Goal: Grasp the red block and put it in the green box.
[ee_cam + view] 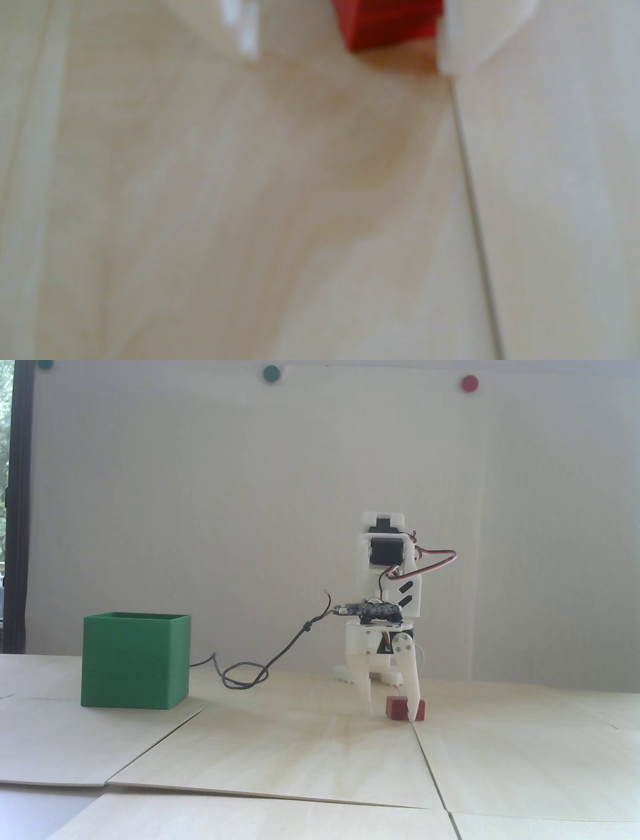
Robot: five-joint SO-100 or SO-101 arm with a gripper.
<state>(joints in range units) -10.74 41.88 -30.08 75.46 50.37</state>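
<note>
I see arm folded low, hand (391, 713) pointing down, fingers spread around red block (398, 707) on tabletop (300, 750), not gripping.

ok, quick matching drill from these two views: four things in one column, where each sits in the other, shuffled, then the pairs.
Things:
1. red block
2. green box
3. gripper
4. black cable

Places (fixed view):
A. looped on the table between box and arm
B. far left, standing on the table
C. open, fingertips down at table level
D. on the table, partly behind the right finger

Pairs: 1-D, 2-B, 3-C, 4-A
</note>
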